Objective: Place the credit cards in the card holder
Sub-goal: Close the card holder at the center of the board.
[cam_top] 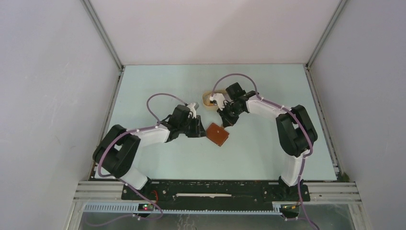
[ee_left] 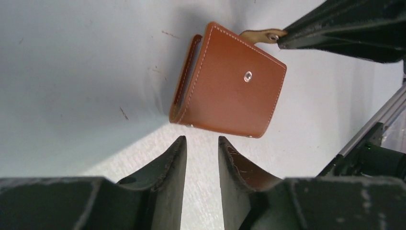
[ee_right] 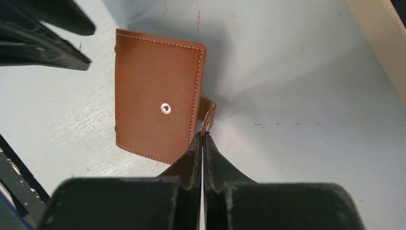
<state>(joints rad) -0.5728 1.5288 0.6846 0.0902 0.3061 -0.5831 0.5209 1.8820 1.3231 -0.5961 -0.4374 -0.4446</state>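
The card holder (cam_top: 218, 134) is a reddish-brown leather wallet, folded, with its snap stud facing up (ee_left: 247, 75) (ee_right: 165, 108). My right gripper (ee_right: 202, 136) is shut on the wallet's small strap tab (ee_right: 209, 111) at its edge; in the left wrist view that tab (ee_left: 261, 34) sticks out from between the right fingers (ee_left: 335, 28). My left gripper (ee_left: 202, 140) stands open just short of the wallet's near edge, with nothing between its fingers. In the top view the left gripper (cam_top: 199, 130) is left of the wallet and the right gripper (cam_top: 225, 121) is just behind it. The credit cards are out of view.
A tan oval tray (cam_top: 207, 100) sits behind the right gripper, mostly hidden by the arm; its pale rim (ee_right: 378, 43) shows at the right wrist view's top right. White walls enclose the pale green table (cam_top: 268, 158) on three sides.
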